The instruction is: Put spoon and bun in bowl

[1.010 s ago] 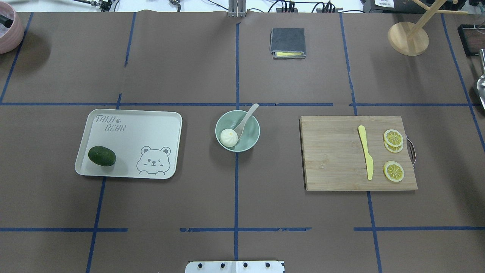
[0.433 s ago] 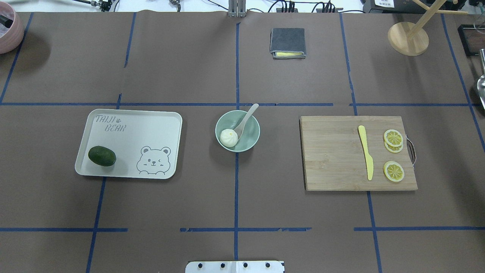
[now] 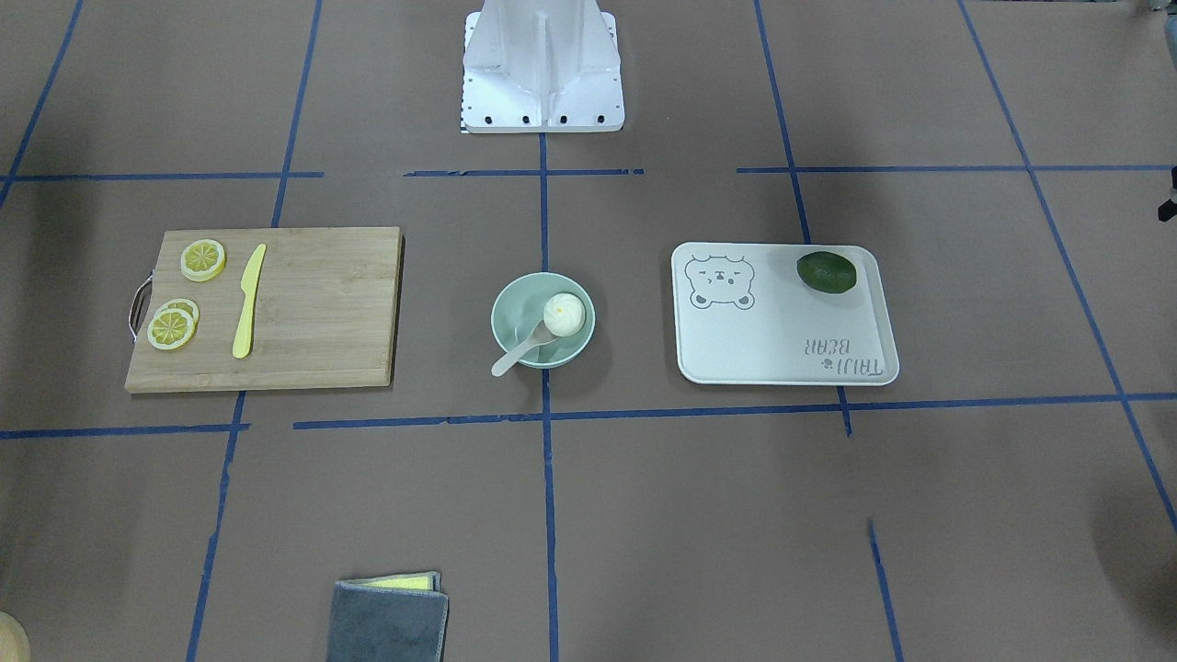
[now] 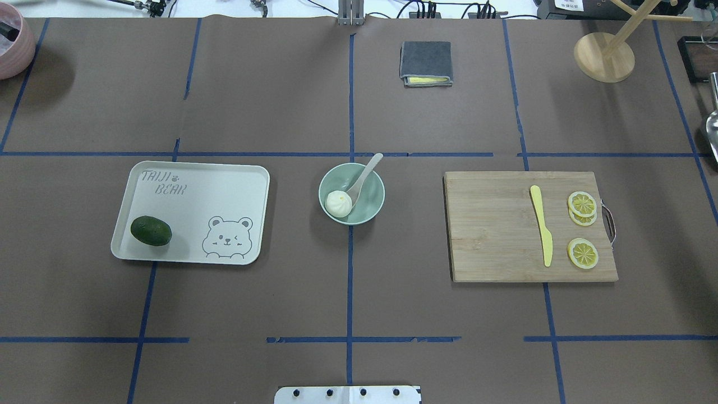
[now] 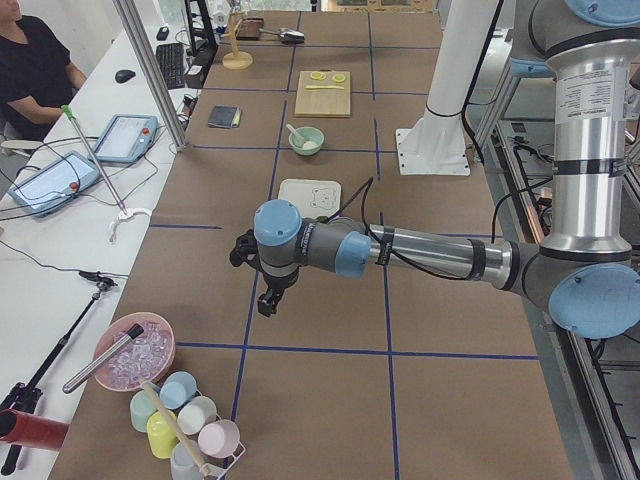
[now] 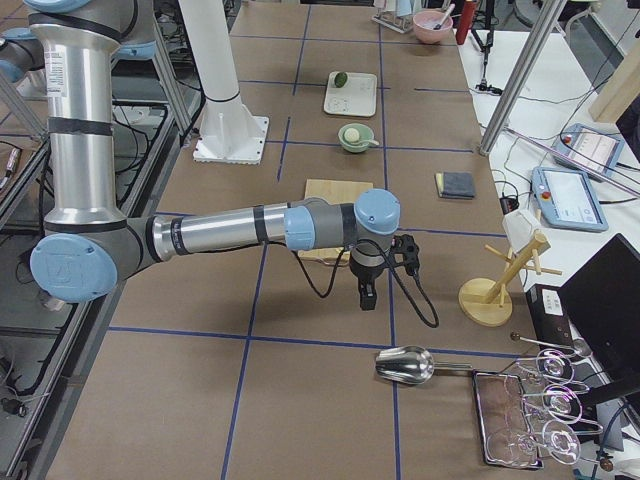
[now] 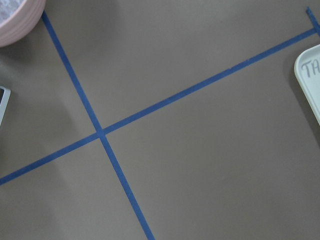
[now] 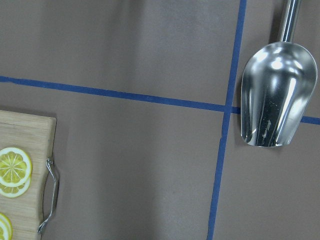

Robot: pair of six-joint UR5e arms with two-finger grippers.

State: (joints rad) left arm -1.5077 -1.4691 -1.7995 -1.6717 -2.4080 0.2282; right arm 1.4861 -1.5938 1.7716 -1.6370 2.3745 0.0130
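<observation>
The pale mint-green bowl [image 4: 339, 177] stands at the table's middle. The white bun [image 4: 338, 203] lies inside it, at its near left. The off-white spoon [image 4: 364, 175] rests with its scoop in the bowl and its handle over the far-right rim. The front view shows the same bowl [image 3: 515, 313], bun [image 3: 564, 314] and spoon [image 3: 515, 354]. My left gripper [image 5: 272, 300] hangs over bare table far to the left; my right gripper [image 6: 366, 297] hangs far to the right. Both show only in side views, and both are open.
A white bear-print tray [image 4: 213, 191] with a dark green avocado [image 4: 151, 230] lies left of the bowl. A wooden cutting board [image 4: 488, 224] with a yellow knife [image 4: 542, 224] and lemon slices [image 4: 582, 203] lies right. A grey cloth [image 4: 426, 63], a wooden stand [image 4: 604, 56] and a metal scoop [image 8: 277, 95] lie farther off.
</observation>
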